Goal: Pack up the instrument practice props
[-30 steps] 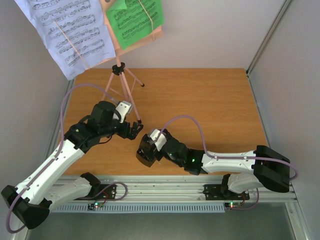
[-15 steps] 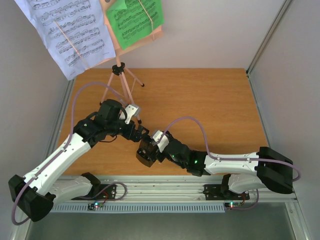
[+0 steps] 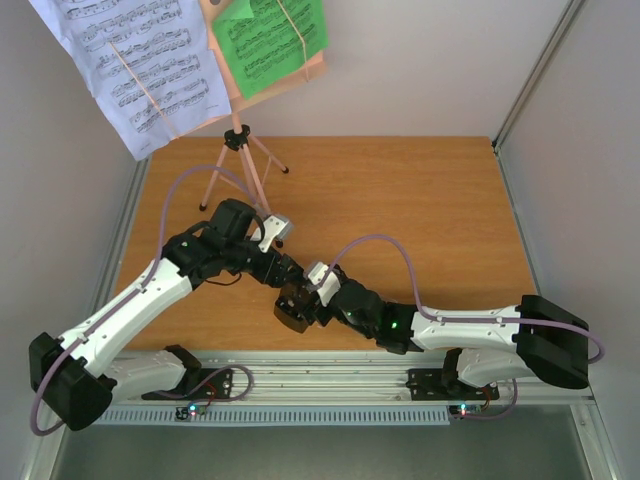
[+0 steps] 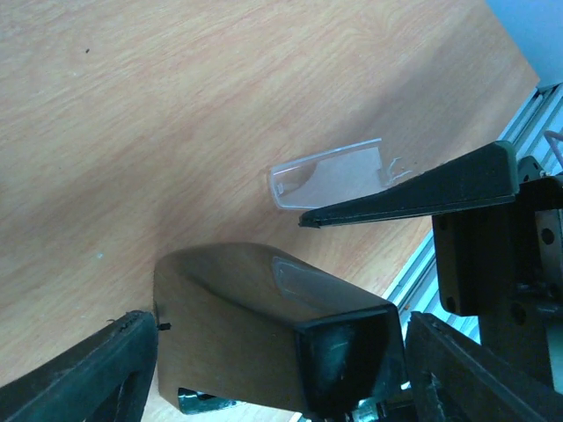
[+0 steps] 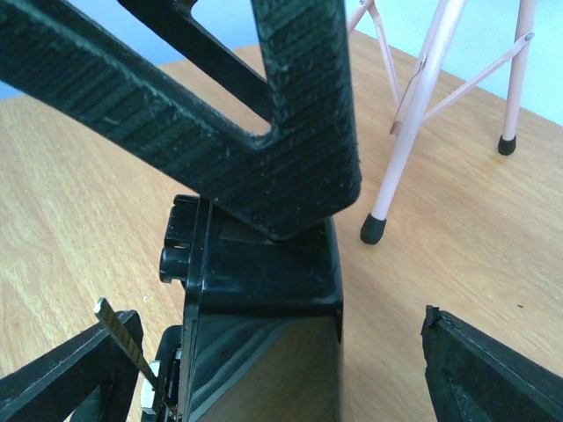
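The small black metronome (image 3: 290,314) sits near the table's front edge, with both grippers around it. My left gripper (image 3: 287,277) reaches in from the left and stands open, its fingers (image 4: 88,378) on either side of the glossy body (image 4: 264,334) with only slim gaps. My right gripper (image 5: 278,322) is open too and straddles the metronome (image 5: 255,299) from the other side, with a wide gap at its right finger (image 5: 493,369). The clear cover (image 4: 330,171) lies off on the wood. The pink music stand (image 3: 240,165) stands at the back left, holding a white sheet (image 3: 140,60) and a green sheet (image 3: 268,40).
The stand's tripod feet (image 5: 373,229) rest on the wood just beyond the metronome. A finger of the left gripper (image 5: 290,114) crosses over the metronome's top in the right wrist view. Grey walls close in the table on the left, back and right.
The left arm has swung right and forward, bringing its gripper over the metronome. Both grippers' jaws have narrowed a little. The right arm has barely shifted.
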Tool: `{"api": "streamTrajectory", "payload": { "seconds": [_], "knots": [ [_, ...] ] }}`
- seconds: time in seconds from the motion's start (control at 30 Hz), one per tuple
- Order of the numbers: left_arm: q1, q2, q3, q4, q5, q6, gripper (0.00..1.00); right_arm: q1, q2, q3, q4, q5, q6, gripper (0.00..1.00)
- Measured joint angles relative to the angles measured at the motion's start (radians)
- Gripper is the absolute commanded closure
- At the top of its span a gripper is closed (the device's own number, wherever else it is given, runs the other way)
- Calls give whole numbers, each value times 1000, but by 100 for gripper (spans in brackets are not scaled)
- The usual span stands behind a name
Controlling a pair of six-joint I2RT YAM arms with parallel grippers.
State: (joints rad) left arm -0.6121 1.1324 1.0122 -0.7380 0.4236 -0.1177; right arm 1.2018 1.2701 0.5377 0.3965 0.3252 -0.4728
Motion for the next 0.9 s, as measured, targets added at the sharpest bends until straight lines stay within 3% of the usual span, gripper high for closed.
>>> {"api": "streamTrajectory", "payload": {
  "seconds": [0.9],
  "knots": [
    [-19,19,0,-15,40,14,39,0,-2,-32,53,-1,6,37]
  ]
}}
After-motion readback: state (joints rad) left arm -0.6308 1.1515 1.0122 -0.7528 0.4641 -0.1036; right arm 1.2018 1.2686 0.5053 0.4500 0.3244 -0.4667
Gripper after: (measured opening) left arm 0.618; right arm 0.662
